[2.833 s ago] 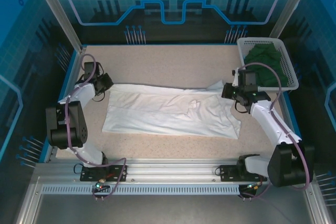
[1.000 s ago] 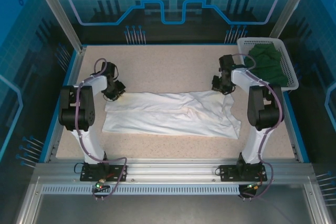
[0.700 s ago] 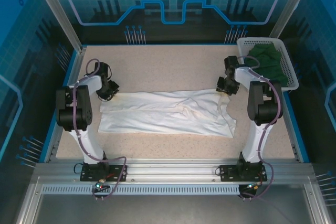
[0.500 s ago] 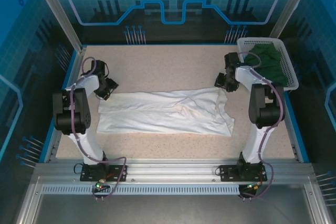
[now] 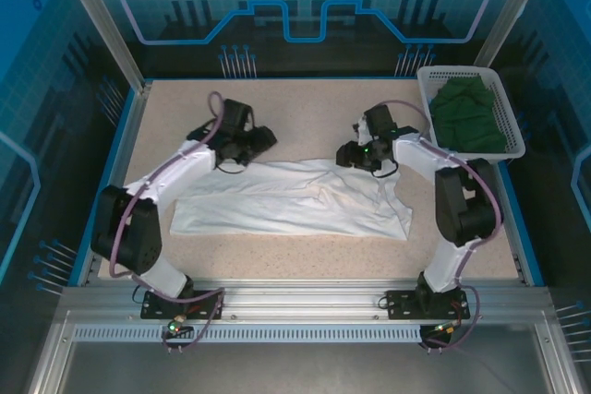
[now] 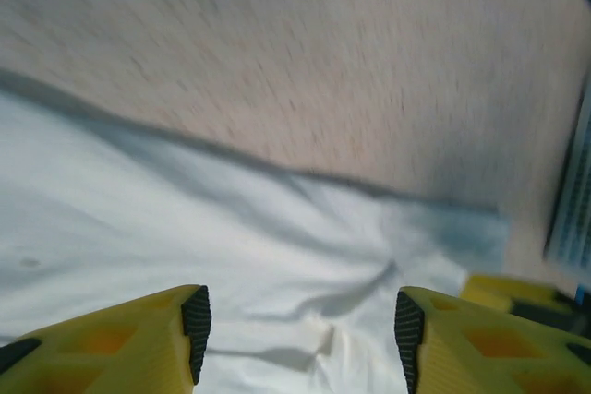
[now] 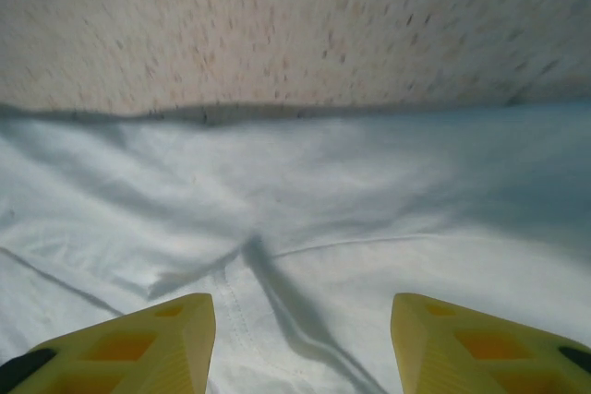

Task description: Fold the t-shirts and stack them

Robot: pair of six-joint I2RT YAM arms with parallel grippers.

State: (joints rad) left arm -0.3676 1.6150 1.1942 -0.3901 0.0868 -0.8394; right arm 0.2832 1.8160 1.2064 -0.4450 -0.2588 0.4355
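Lying under left claw (image 6: pixel 295 322), right claw (image 7: pixel 301 320), t-shirt (image 5: pixel 286 202)

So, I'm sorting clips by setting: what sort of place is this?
Probably a robotics lab work cell, not a home: two robot arms bolted to a metal rail, a speckled table walled by blue printed panels, and a white t-shirt laid out.

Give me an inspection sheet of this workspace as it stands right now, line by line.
Surface: speckled beige table.
Job's things: white t-shirt lies spread mid-table, wrinkled; green t-shirt sits bunched in the basket at the far right.
Clutter: nothing seen.
Grippers: left gripper open over the white shirt's far edge; right gripper open likewise; nothing held.
Cables: purple cables run along both arms.
Surroundings: blue walls, metal frame posts.
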